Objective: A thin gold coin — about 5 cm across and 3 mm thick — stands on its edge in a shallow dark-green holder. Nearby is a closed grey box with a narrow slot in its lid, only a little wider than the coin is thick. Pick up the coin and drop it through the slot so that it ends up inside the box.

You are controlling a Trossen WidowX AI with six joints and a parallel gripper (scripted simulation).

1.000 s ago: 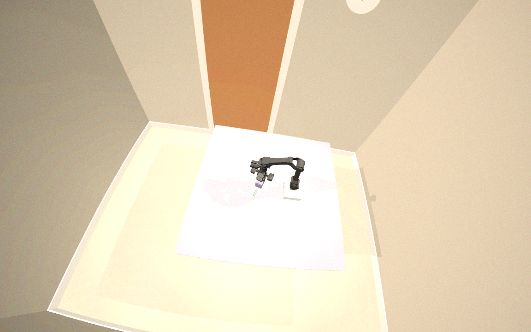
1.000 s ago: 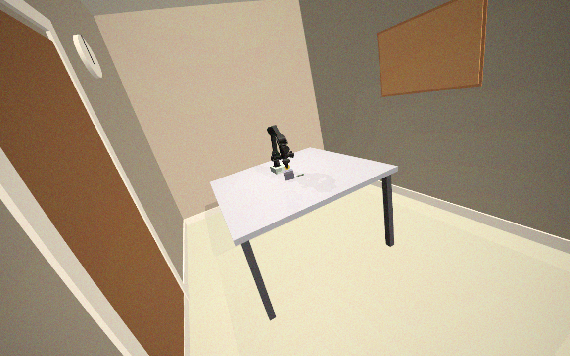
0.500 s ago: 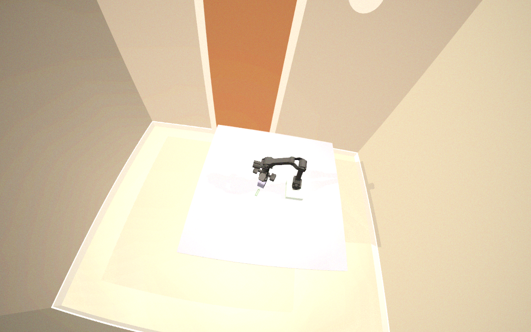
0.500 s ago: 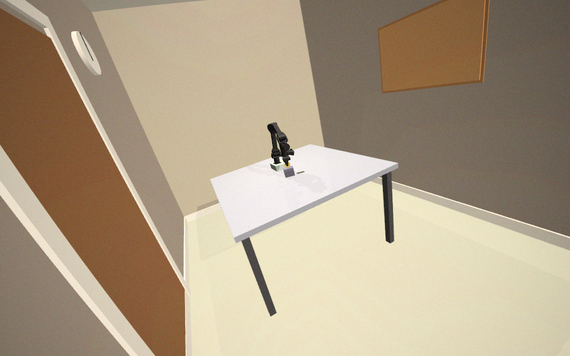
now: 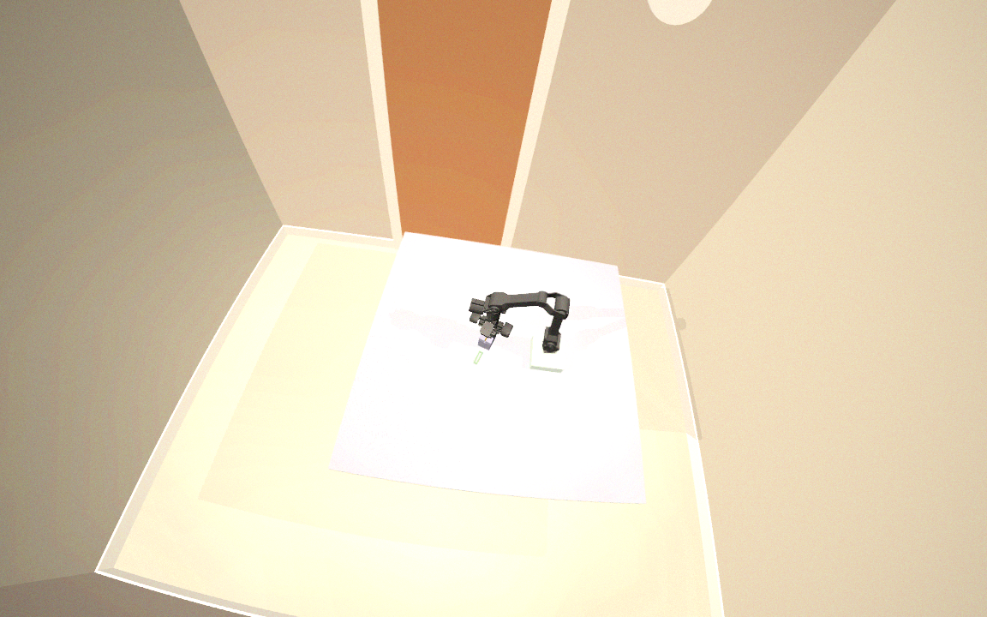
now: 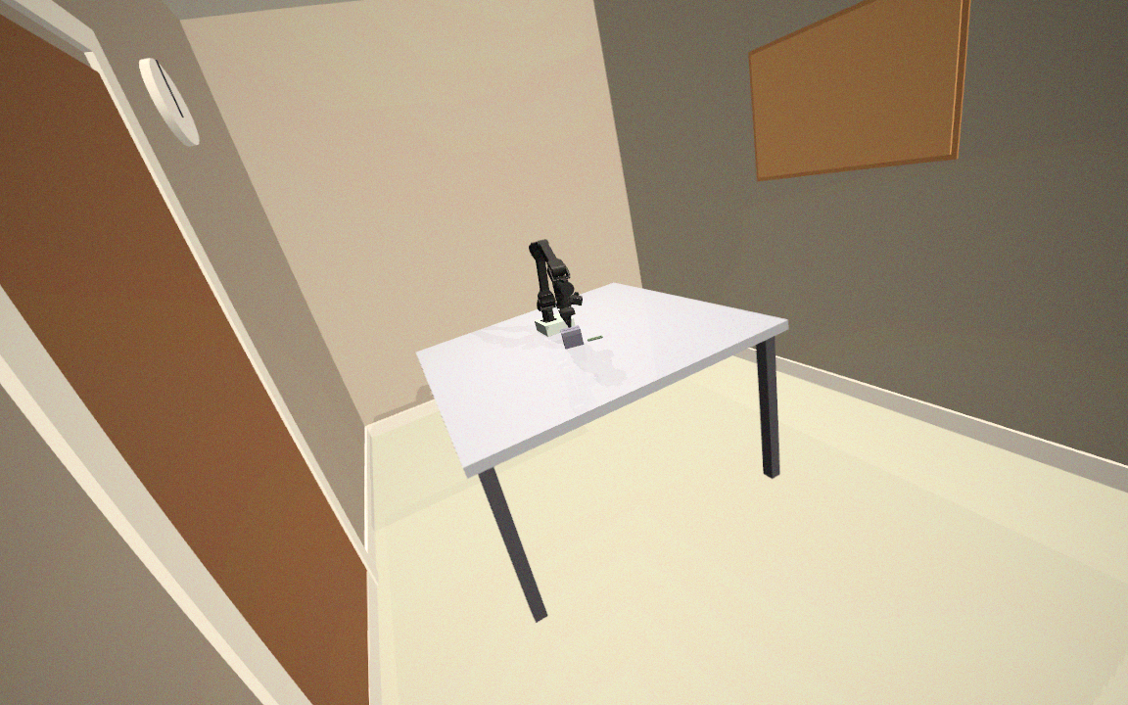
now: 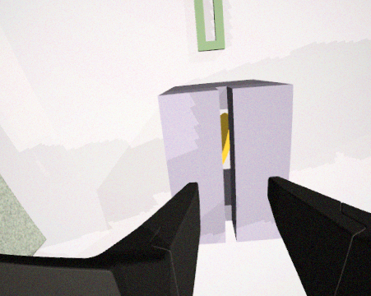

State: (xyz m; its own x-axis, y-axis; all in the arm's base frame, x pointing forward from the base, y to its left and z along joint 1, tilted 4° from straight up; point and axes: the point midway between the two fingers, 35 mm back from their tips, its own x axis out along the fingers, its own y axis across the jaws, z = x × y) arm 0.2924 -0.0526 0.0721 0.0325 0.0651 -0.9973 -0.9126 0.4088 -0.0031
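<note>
- Release step, I'd say — best to hold the hand (image 7: 231,203) dead steady right over the slot and not lift or twist until the coin (image 7: 224,137) has dropped clear.
- The hand is partly open, gripping nothing, both fingers apart above the grey box (image 7: 227,161).
- Coin's down through the slot, inside the box — holder (image 7: 208,0) sits vacant on the table (image 7: 98,33).

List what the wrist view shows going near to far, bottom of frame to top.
Gripper, fingers apart and holding nothing → grey box, with the gold coin showing through its slot → empty green holder.
</note>
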